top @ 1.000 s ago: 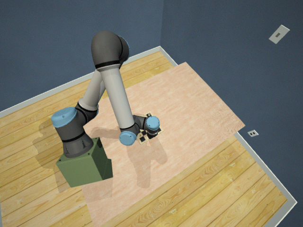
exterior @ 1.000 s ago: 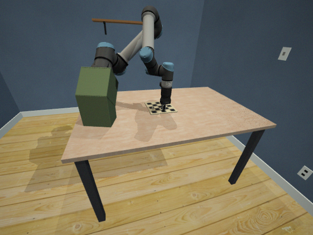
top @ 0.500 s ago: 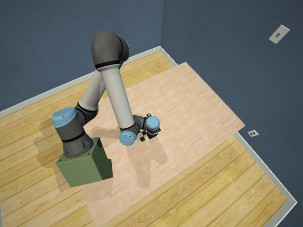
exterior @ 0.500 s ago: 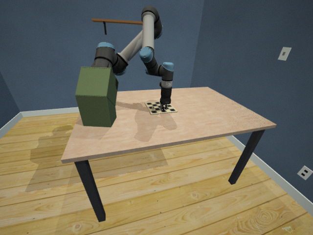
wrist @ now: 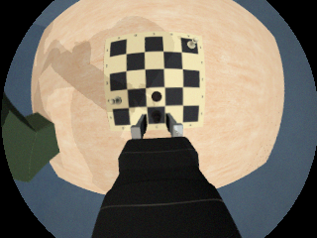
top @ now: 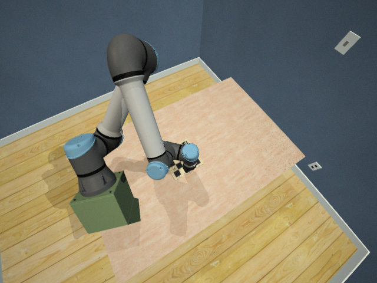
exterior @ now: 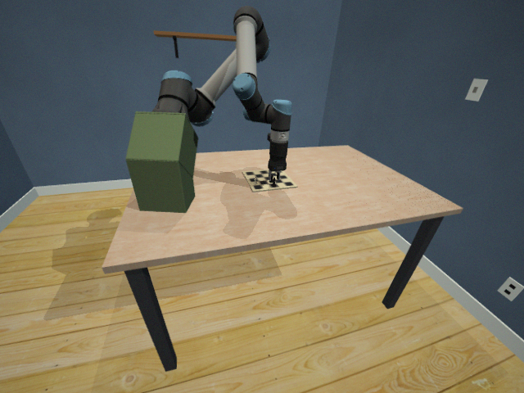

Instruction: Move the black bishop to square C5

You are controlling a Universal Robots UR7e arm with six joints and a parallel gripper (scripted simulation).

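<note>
A wooden table [exterior: 346, 198] on dark legs [exterior: 148, 310] is set on a plank floor [exterior: 295, 338], close to the corner of blue walls [exterior: 84, 84]. A green block [exterior: 160, 162] is seen at the table's left end. A narrow wooden shelf [exterior: 190, 35] is fixed to the wall behind the table. To the table's right, a light switch [exterior: 476, 89] is mounted high on the wall and a socket [exterior: 509, 288] low, near the pale skirting board [exterior: 457, 281].

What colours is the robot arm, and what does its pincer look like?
The arm has pale grey tubes, dark grey rounded joints and light blue round caps. It stands on a green box-shaped pedestal. The pincer has a chunky black body and two small, straight light grey fingers. No cables or markings show.
</note>
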